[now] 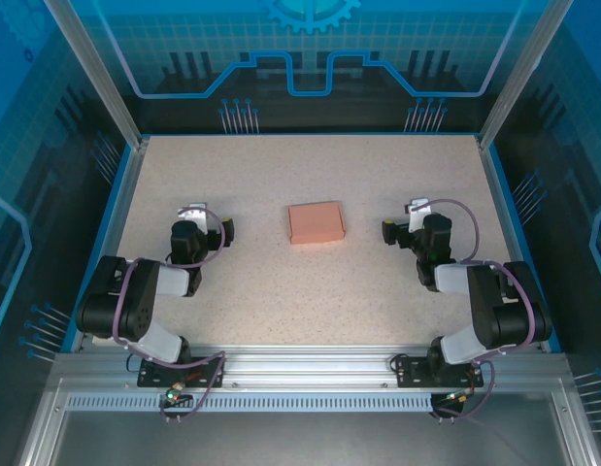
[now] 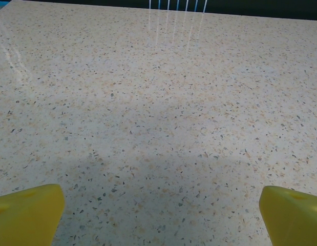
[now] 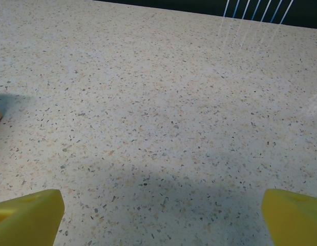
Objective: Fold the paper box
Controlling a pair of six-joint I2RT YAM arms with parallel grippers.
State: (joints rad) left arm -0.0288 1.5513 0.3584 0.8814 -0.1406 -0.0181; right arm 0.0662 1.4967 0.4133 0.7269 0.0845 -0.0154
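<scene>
We look down from high behind on the whole table [image 1: 281,291]. Both wrist views skim it, low and close.

The box [image 1: 317,222] stands in the middle of the table [image 1: 310,301], well apart from the left arm [image 1: 135,301] and the right arm [image 1: 494,311]. Bare surface lies all around it.

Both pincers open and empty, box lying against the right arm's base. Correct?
Wrong on the box: the top view shows it mid-table, between the left pincer and right pincer, touching neither arm. Both are open and empty, as stated.
</scene>
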